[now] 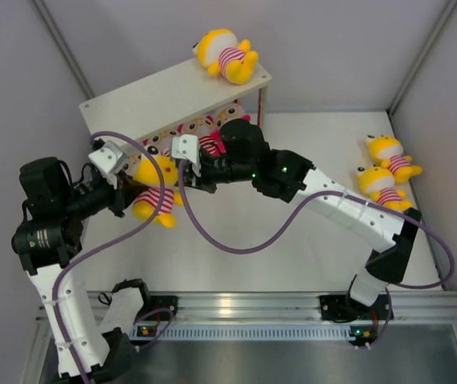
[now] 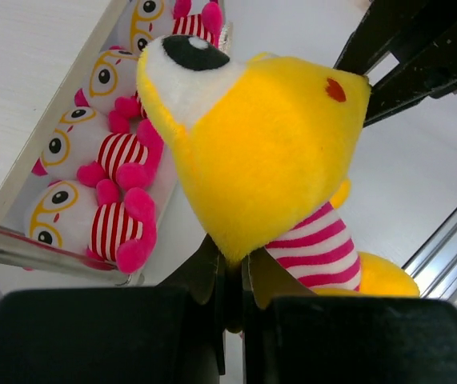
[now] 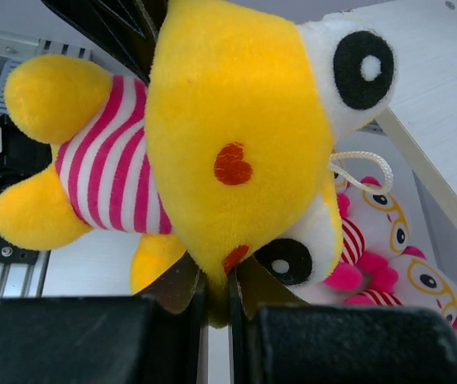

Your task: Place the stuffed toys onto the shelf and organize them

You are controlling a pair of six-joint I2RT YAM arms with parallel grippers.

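My left gripper [image 2: 230, 264] has its jaws drawn almost together, pinching the yellow head of a yellow toy [image 1: 154, 196]. My right gripper [image 3: 216, 278] is clamped on that same head from the other side, jaws nearly closed on the plush. The toy hangs between the two, striped body pointing toward the near edge, over the left half of the table [image 1: 292, 232]. Just beyond it, by the far left corner, stands the shelf [image 1: 156, 100]. Four pink toys [image 2: 116, 160] sit in a row on its lower tier. A second yellow toy [image 1: 226, 56] lies on the right end of the top board. Two more yellow toys [image 1: 388, 150] [image 1: 382, 186] rest together against the right edge.
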